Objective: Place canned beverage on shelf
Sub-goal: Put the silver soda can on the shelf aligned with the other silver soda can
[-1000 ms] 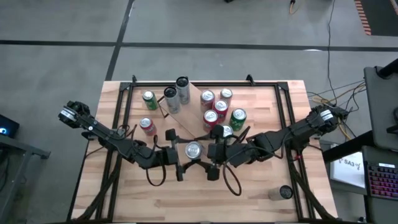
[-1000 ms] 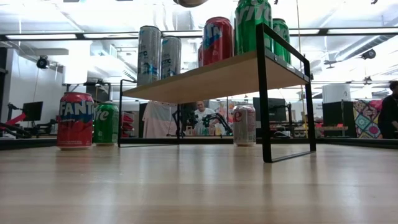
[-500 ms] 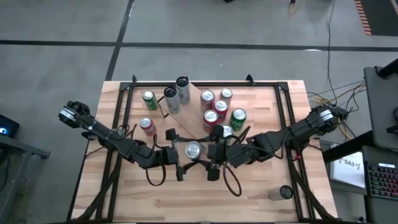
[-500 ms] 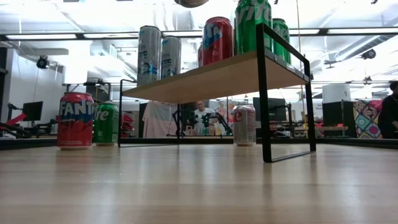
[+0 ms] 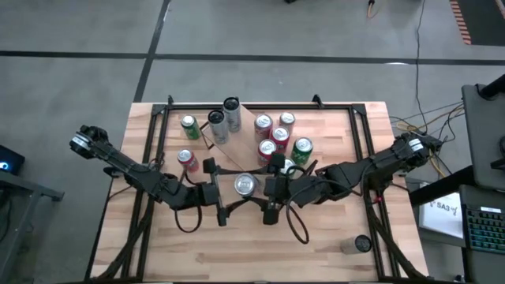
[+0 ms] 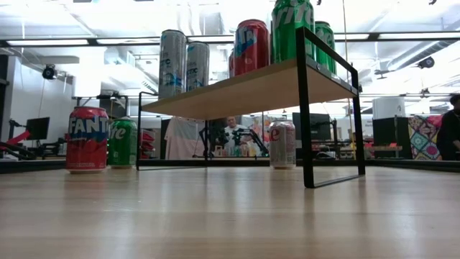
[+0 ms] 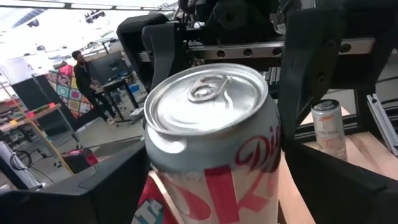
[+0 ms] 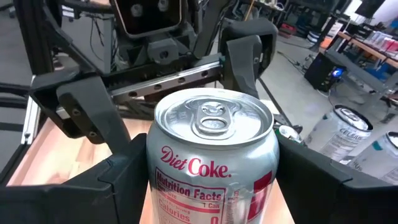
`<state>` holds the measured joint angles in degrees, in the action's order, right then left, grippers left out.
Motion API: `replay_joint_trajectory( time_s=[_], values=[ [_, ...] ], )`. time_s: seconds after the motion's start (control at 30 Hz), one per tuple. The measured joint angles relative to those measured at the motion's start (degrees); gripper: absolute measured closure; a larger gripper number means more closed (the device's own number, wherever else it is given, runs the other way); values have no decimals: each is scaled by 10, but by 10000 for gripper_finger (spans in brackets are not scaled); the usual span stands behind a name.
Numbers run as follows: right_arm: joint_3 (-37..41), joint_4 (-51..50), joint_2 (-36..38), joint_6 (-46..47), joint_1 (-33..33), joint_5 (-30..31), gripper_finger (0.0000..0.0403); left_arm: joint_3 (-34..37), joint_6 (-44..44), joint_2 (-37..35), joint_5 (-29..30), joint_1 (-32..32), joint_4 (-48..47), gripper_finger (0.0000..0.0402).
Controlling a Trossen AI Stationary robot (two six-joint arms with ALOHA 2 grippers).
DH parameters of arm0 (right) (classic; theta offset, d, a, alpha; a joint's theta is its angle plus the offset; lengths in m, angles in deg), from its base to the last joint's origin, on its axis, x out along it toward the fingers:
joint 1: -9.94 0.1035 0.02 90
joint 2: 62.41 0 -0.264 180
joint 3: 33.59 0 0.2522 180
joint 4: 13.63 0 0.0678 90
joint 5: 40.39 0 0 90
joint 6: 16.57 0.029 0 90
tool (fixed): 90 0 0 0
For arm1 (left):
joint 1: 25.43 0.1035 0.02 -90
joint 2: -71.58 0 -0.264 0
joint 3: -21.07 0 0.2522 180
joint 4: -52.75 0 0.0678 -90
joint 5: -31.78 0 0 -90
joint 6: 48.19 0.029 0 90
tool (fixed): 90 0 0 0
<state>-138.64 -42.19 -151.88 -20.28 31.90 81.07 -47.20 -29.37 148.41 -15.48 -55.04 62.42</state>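
I have the Diet Coke can (image 5: 245, 184) upright between both end effectors, lifted clear of the desk (image 5: 331, 244); its long axis is vertical and its silver lid faces the overhead camera. The left end effector (image 5: 220, 192) and the right end effector (image 5: 269, 192) face each other across the can, one on each side. In each wrist view that arm's own fingers stand against the can's sides, and the other arm's fingers show spread behind it; I judge both closed on the can. The shelf (image 5: 246, 120) lies just beyond the can, toward the desk's far edge, and both arms are about equally near it. I judge the coming move to be a carry away from the arm bases onto the shelf board.
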Motion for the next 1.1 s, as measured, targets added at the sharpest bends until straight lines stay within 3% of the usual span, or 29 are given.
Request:
replay_joint_trajectory(
  time_s=[0.23, 0.5, 1.1],
  values=[
    [-14, 4, 1, -4, -23, 1, 127, 1, 37, -36, 22, -2, -30, 47],
    [-21, 58, -1, -13, -57, -2, 127, 8, 48, -129, 43, -6, -109, 47],
    [-21, 130, -72, -14, -137, -18, 127, 141, 41, -296, 52, -6, -91, 47]
  ],
)
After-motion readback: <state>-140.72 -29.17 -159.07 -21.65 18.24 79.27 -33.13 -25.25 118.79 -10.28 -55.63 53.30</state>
